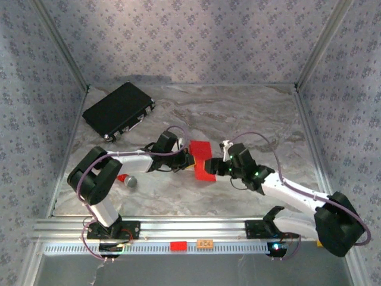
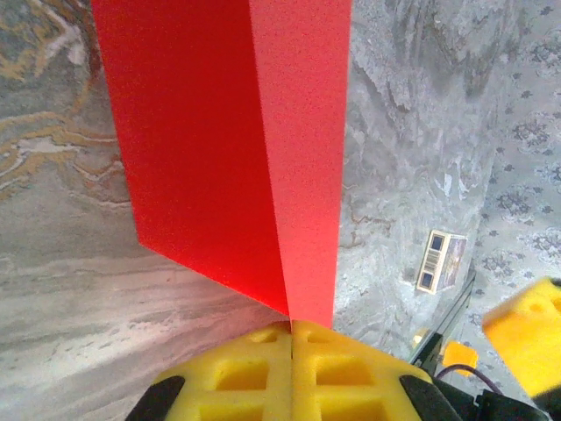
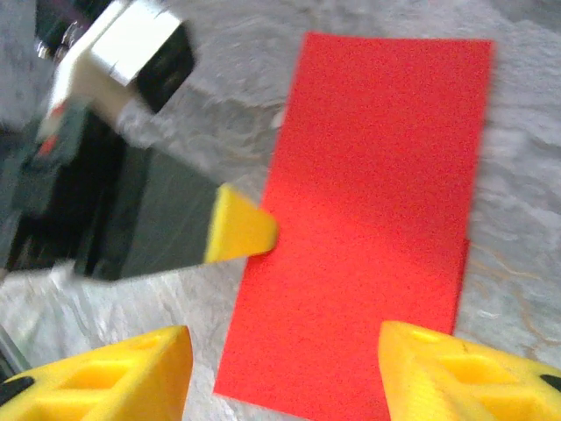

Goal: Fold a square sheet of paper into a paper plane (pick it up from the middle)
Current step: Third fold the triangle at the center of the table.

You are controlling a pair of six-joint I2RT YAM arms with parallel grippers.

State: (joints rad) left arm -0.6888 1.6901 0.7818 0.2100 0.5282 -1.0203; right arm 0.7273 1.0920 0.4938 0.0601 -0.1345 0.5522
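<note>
My left claw is clenched. Its two yellow pads press flat together, and the red paper comes straight out from between them, so the claw grips the sheet by one edge. Ahead of this claw the paper spreads out as a folded piece, with one sharp crease running away from the pads. The wider layer is left of the crease and a narrower strip is right of it. I cannot tell whether the sheet rests on the marble-patterned table or hangs just above it. To the right of this claw, a small printed card lies on the table.

My right claw is released, with its yellow fingers set wide apart. Just ahead of it the paper shows as a long red rectangle, its near end sitting between the two fingertips. I cannot tell whether either fingertip touches it. Ahead and to the left, one yellow tip of the left claw meets the paper's long edge.

From above, the two claws face each other with the paper between them. A black case lies well beyond the left claw, off to its left. A small red-and-grey round object sits behind that claw, beside its arm.
</note>
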